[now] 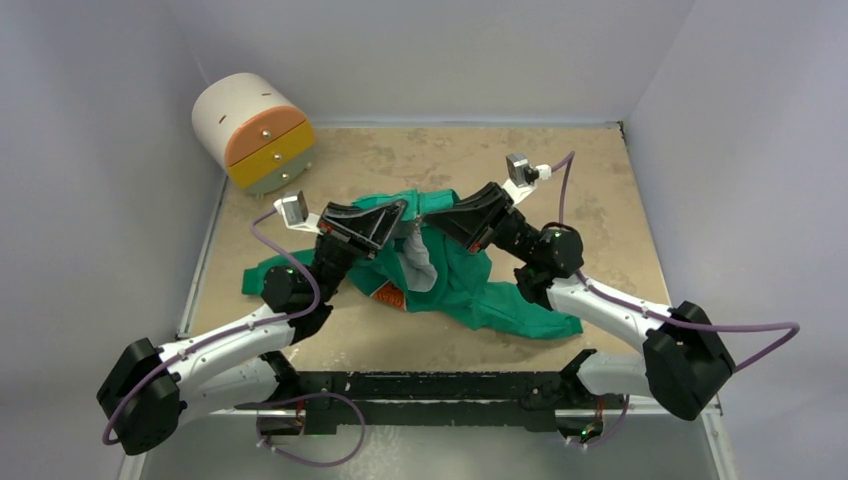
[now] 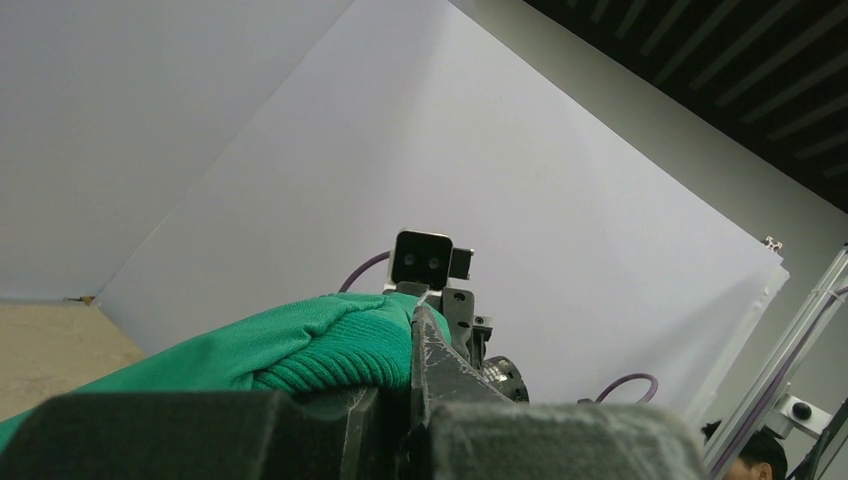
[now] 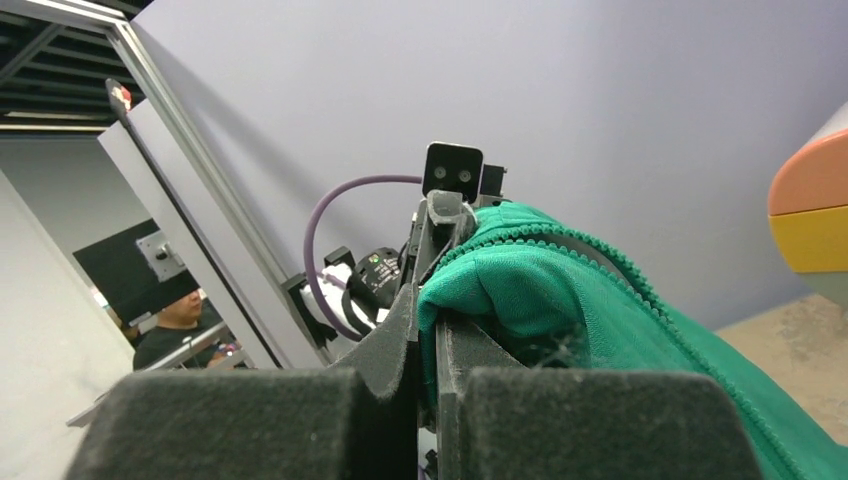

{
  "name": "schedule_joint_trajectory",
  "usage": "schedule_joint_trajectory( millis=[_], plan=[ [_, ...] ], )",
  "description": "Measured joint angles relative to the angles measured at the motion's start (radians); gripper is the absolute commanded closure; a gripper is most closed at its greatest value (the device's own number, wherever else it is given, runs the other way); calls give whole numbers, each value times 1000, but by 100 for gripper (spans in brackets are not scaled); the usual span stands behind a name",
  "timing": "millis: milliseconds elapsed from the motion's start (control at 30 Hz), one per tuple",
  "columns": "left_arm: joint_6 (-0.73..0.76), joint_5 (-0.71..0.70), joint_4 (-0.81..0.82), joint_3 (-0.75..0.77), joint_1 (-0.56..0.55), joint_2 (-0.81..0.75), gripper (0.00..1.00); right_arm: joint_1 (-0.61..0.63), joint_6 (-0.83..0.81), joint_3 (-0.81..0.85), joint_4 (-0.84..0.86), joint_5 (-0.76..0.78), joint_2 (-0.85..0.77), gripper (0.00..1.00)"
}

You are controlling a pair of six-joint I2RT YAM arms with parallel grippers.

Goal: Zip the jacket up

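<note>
Left gripper (image 2: 413, 322) clamps the jacket (image 1: 472, 290) by a ribbed edge, right gripper (image 3: 432, 262) by its zipper edge; tan mottled table (image 1: 600, 200), pale grey walls (image 1: 430, 50), drum (image 1: 254, 132) at 10 o'clock.

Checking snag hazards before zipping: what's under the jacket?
Tan tabletop shows around the jacket; pale grey lining shows where it's lifted open. Anything beneath the flat fabric is covered.

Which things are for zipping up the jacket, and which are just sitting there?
For the job: the jacket, the left gripper, the right gripper, both clamped on it.
Just lying about: the round white tub with orange and yellow front, far left.
</note>
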Motion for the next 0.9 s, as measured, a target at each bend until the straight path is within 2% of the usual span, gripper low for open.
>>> schedule_joint_trajectory(
  millis=[900],
  plan=[
    [56,-2,-2,-31,-25,-20,100,63,-42,30,-145,143,-35,100]
  ],
)
